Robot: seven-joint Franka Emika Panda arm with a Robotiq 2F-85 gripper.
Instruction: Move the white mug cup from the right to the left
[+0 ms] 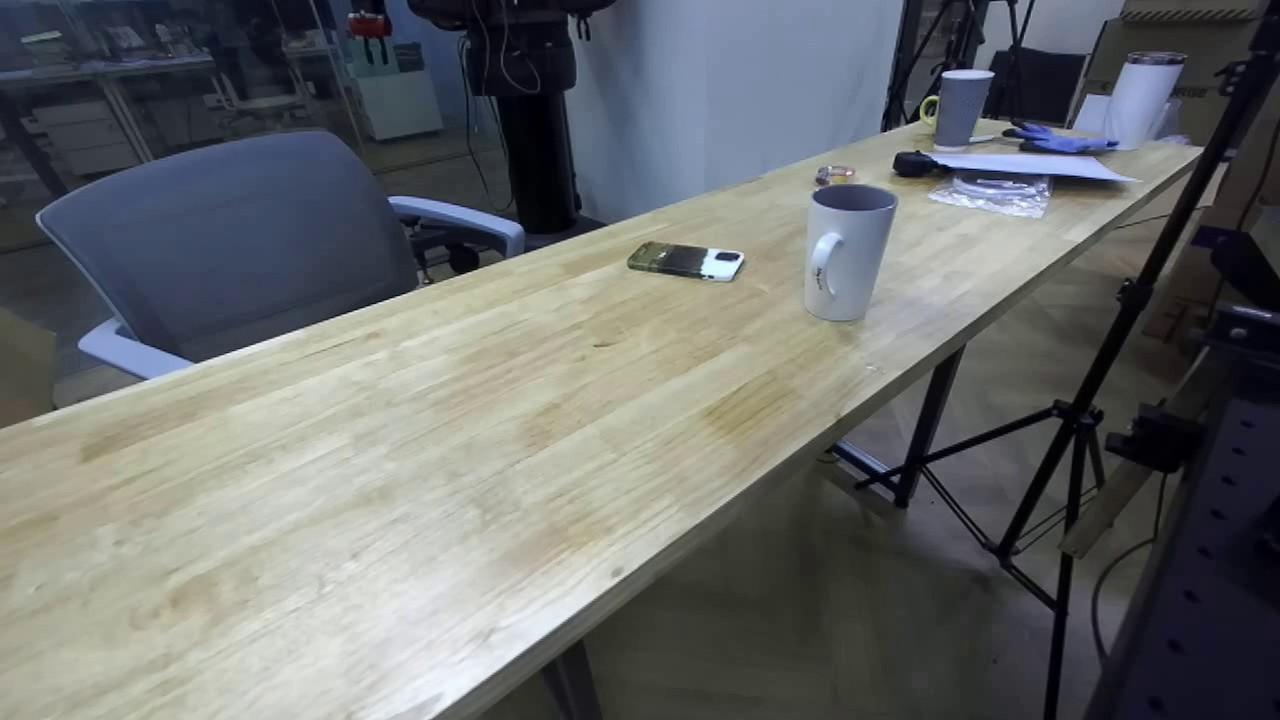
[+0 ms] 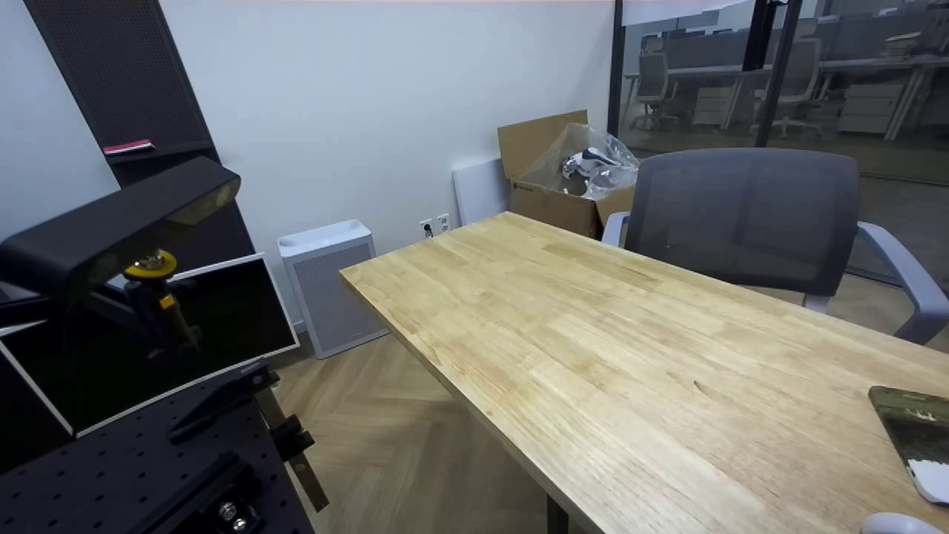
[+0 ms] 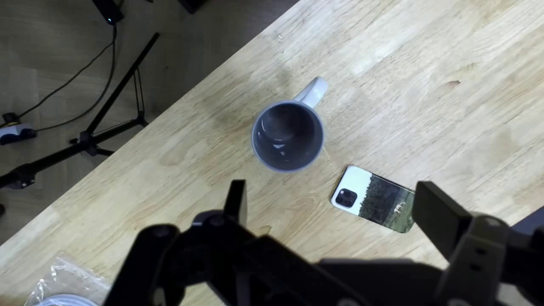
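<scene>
Gripper point(image 3: 331, 208) observed in the wrist view, fingers point(image 3: 440, 216) parted wide above the wooden table point(image 3: 408, 127). White mug cup point(image 3: 288, 136) stands upright on it, outside the fingers, near a flat phone point(image 3: 376, 199). Farther along the same table, in an exterior view: plastic bag point(image 1: 1000, 195), grey cup point(image 1: 965, 110), white tumbler point(image 1: 1141, 105).

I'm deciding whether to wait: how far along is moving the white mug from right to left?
Done: apparently nothing; the white mug stands upright on the table, toward the right of an exterior view.
In hand: nothing; in the wrist view the gripper stands open, apart from the mug.
Remaining: probably the whole job, since nothing grips the mug: grasp, lift, carry left, set down.
</scene>
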